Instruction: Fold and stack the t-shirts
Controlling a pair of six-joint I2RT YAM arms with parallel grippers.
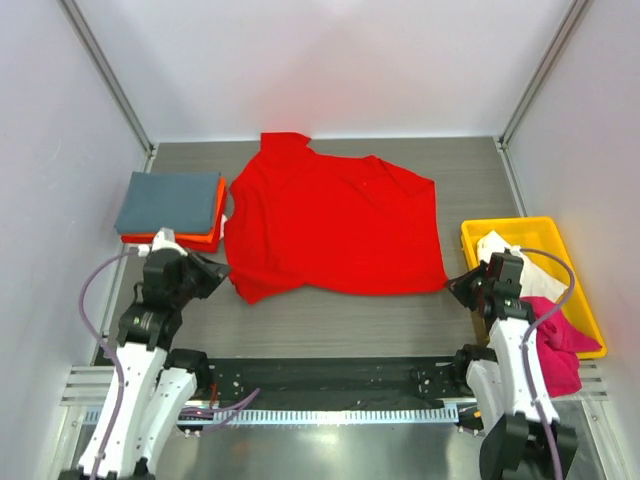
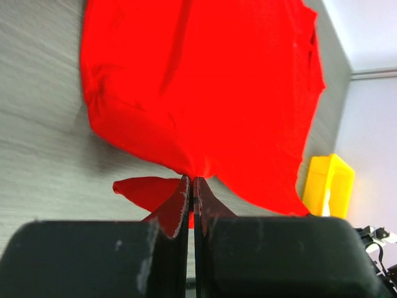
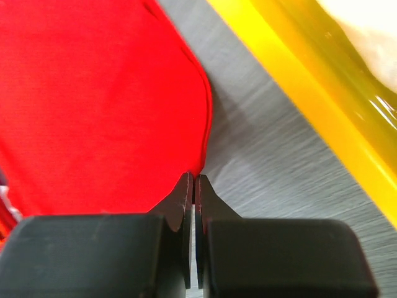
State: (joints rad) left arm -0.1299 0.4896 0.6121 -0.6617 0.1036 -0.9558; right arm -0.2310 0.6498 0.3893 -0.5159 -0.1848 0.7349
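Red t-shirt [image 1: 335, 230] looks light and floppy, best grabbed by its edges; left tool [image 2: 190, 181] and right tool [image 3: 195, 179] each pinch one.

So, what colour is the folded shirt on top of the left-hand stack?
Slate grey-blue folded cloth shirt, over an orange one; clearest in the top external view.

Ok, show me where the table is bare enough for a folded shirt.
Bare table runs as a strip between the red shirt and the base rail. A smaller patch lies back right, behind the yellow tray. The left is crowded: the folded stack nearly meets the shirt.
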